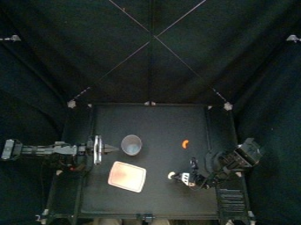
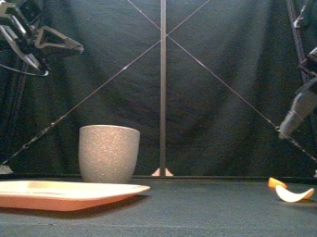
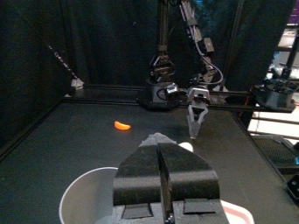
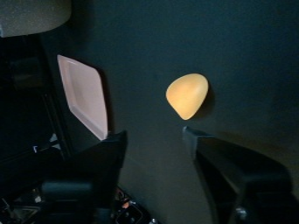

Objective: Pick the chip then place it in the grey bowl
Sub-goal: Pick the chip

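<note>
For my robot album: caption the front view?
Tall grey speckled cup behind flat pink tray; curved orange chip lies far right.

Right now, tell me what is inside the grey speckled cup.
From above, nothing shows inside the grey speckled cup; the orange chip lies on the table, apart. The front view shows only its wall.

Orange chip, grey speckled bowl, plain pink tray, black table.

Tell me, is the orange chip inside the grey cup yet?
Out. The chip lies on the table, well to the right of the upright grey cup and apart from it.
</note>
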Robot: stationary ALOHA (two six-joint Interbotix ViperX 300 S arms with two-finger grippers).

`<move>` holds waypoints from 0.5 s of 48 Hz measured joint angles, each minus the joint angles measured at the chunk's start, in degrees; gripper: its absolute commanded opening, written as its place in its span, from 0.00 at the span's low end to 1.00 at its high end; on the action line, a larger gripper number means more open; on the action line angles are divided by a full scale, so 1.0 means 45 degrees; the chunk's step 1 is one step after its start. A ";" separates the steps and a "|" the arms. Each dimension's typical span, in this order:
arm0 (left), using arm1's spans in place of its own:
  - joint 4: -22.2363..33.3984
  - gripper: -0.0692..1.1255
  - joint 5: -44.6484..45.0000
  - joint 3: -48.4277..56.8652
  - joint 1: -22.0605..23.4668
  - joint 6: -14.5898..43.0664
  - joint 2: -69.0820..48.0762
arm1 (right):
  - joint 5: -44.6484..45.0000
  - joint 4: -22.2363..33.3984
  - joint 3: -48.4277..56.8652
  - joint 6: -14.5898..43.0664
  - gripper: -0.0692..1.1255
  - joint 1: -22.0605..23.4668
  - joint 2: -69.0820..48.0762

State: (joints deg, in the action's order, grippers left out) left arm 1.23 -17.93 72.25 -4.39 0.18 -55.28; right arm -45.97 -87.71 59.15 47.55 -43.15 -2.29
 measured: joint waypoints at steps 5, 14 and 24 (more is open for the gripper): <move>0.0000 0.06 -0.0020 0.0000 -0.0059 -0.0020 -0.0020 | 0.0293 -0.0410 0.0000 0.0039 0.93 0.0020 0.0137; 0.0000 0.06 -0.0020 0.0020 -0.0078 0.0000 -0.0059 | 0.0508 -0.1152 -0.0020 0.0020 0.92 0.0137 0.0547; 0.0000 0.06 -0.0020 0.0020 -0.0059 0.0000 -0.0098 | 0.0508 -0.1133 -0.0293 -0.0137 0.92 0.0586 0.0781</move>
State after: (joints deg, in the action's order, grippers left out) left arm 1.23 -18.02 72.33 -4.66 0.18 -55.72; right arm -43.68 -92.81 57.83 46.93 -40.52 1.23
